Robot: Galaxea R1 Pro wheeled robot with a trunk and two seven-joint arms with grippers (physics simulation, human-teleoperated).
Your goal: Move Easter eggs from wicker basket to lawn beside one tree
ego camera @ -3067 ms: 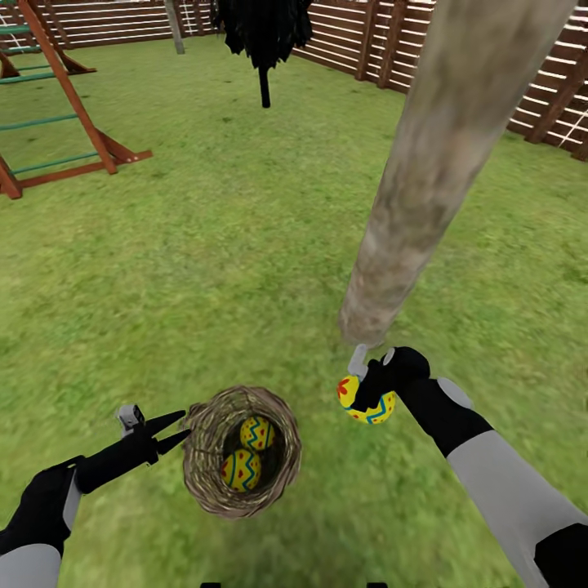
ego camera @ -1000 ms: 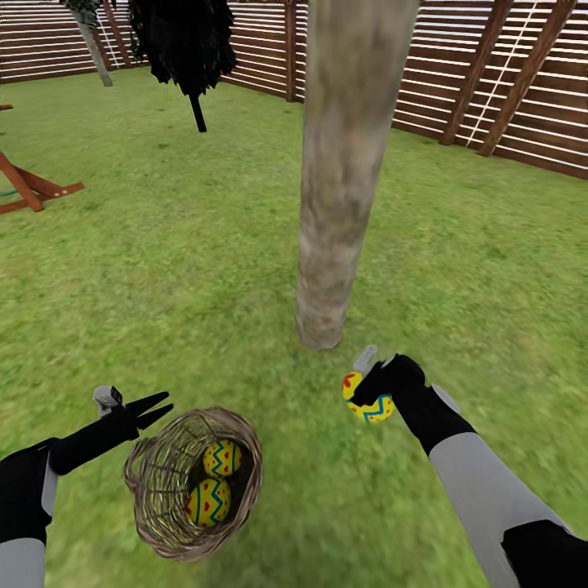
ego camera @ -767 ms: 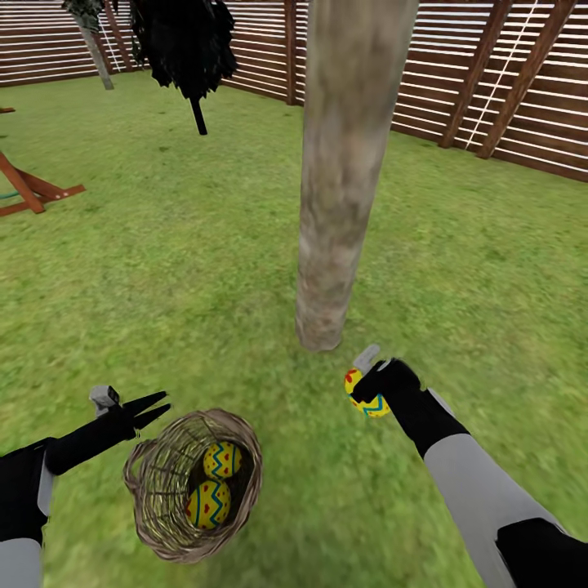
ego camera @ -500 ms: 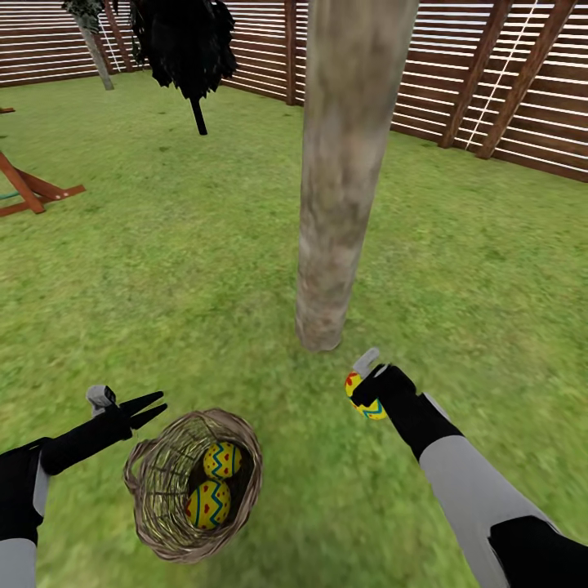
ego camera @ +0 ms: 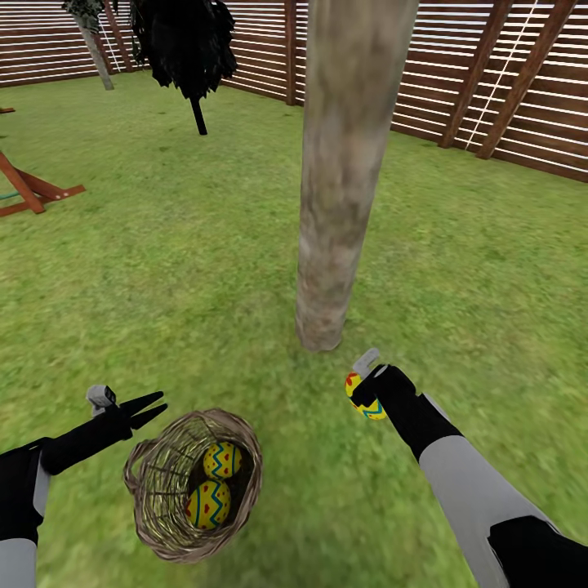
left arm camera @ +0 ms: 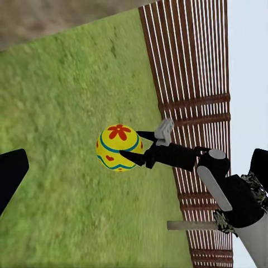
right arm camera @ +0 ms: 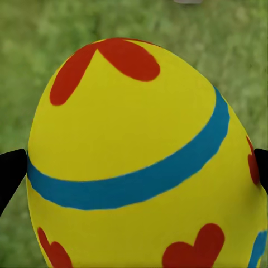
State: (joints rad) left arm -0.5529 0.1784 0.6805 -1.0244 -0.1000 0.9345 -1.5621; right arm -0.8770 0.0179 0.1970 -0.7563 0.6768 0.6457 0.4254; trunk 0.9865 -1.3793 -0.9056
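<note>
My right gripper (ego camera: 365,398) is shut on one Easter egg (ego camera: 353,385), yellow with a blue band and red marks, held low over the lawn (ego camera: 204,269) just right of the tree (ego camera: 327,212) base. The left wrist view shows that egg (left arm camera: 117,146) from the side between the right gripper's (left arm camera: 137,148) jaws. Close up, the egg (right arm camera: 139,162) sits between two black fingertips (right arm camera: 8,170). Two more eggs (ego camera: 222,459) (ego camera: 208,502) lie in the wicker basket (ego camera: 147,498) at the lower left. My left gripper (ego camera: 151,408) stands open just left of the basket's rim, holding nothing.
A brown slatted fence (ego camera: 490,90) runs behind the tree. A dark conifer (ego camera: 186,45) stands at the back left, and the foot of a wooden play set (ego camera: 33,192) shows at the left edge. Open grass lies between the basket and the trunk.
Over three seconds the head view swung right, so the tree is centred and the basket sits further left. In the last moment the right gripper kept still with its egg; the left arm stayed still.
</note>
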